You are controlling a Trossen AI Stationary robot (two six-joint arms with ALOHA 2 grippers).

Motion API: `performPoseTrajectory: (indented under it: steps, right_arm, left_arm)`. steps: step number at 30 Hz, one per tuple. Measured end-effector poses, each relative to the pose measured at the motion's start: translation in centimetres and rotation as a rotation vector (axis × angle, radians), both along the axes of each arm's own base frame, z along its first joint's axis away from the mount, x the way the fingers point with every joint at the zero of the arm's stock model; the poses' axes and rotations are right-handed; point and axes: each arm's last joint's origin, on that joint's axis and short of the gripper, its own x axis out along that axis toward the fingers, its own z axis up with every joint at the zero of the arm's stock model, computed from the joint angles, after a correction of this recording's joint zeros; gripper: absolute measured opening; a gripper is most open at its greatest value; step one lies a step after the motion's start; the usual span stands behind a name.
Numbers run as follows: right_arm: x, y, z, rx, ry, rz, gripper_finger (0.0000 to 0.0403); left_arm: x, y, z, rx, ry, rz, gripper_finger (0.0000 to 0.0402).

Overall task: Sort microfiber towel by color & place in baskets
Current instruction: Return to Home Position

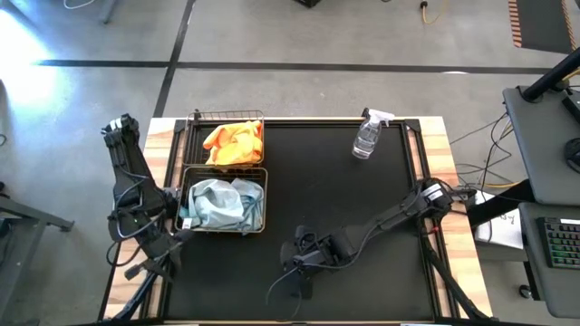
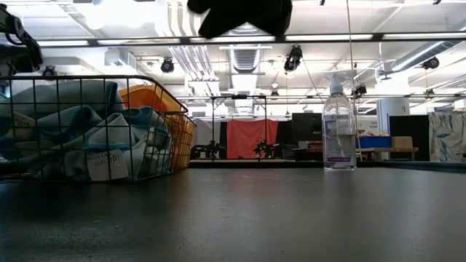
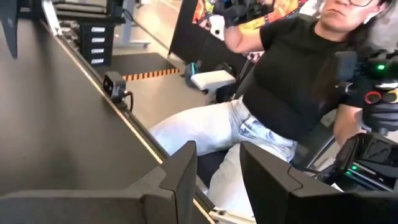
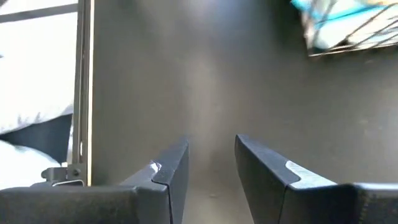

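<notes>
Towels lie sorted in two wire baskets standing just beside each other along the left side of the counter (image 1: 344, 199). The orange towels (image 1: 234, 142) are heaped in the far basket (image 1: 227, 115), and the blue-grey towels (image 1: 222, 204) are crumpled in the near basket (image 1: 265, 206), with a white tag showing through the mesh in the low view. The right gripper (image 4: 211, 149) hangs over bare counter near the front edge, off the near basket's front right corner. Its jaws are apart with nothing between them. The left arm is folded at the counter's left edge beside the near basket. The left gripper (image 3: 217, 155) points out past the counter's edge toward a seated person (image 3: 292, 81) in a black top and pale jeans, and its jaws are likewise apart and empty. A clear spray bottle (image 1: 366, 138) stands upright toward the far right of the counter, well apart from both baskets.
</notes>
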Motion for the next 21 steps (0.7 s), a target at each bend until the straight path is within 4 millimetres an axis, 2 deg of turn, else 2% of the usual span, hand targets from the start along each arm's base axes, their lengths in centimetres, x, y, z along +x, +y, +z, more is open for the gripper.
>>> performPoseTrajectory:
  steps: [9,15,21]
  right_arm:
    - [0.1,0.4,-3.4,0.112,-0.07,0.067,0.0123]
    - [-2.1,-0.8,-2.6,0.11,-0.126,0.042,0.0123]
    - [-5.9,-2.7,-1.2,0.171,-0.307,0.035,0.0123]
  left_arm:
    - [0.0,-0.5,-1.0,-0.029,-0.071,-0.047,0.0108]
    - [-0.1,-0.5,-0.8,-0.035,-0.075,-0.056,0.0108]
    - [-0.2,-0.6,-0.9,-0.031,-0.074,-0.063,0.0108]
